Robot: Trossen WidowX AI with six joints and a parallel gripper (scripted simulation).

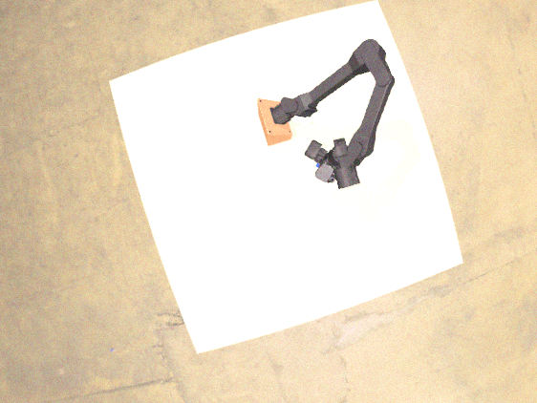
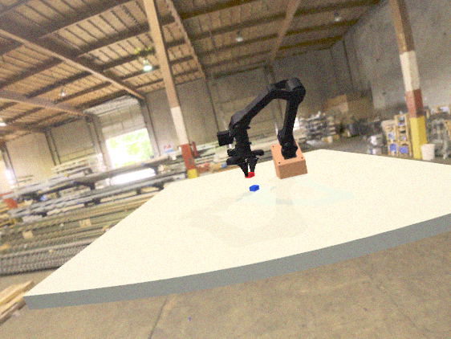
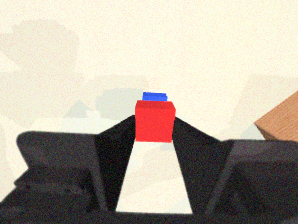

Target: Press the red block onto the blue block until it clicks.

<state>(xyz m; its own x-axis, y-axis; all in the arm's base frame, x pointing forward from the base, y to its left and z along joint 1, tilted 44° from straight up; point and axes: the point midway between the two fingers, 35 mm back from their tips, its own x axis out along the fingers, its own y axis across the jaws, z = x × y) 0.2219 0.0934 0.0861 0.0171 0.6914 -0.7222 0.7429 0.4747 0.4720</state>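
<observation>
My jaws were closed on the red block [image 2: 249,175] [image 3: 154,122], one finger pressed to either side of it, and that much of the work was done: the block was picked up and hung above the white table [image 1: 229,229] [image 2: 180,241] [image 3: 210,45]. I took the blue block [image 2: 253,188] [image 3: 154,96] as my landmark, since everything left to do turned on it. It sat on the table top, and my gripper [image 2: 249,175] [image 3: 153,120] was above its level with the red block, a gap showing between the two in the exterior view. From my wrist, the blue block peeped out just past the far edge of the red one, nearly in line with it but partly hidden, so I judged that I was near to being over it and perhaps not yet squarely so. From the top only a sliver of blue showed beside my own dark parts, and the red block could not be made out there. The orange base block [image 1: 278,136] [image 2: 292,168] [image 3: 282,120] that carried my arm stood well apart from the blue block. The joining was all still to do: I judged that I had to finish lining up over the blue block, turn the red one to match if its faces were askew, lower it, press firmly until it clicked, and only then let go. An off-centre press, I thought, could tip or shove the blue block instead of seating the red.
</observation>
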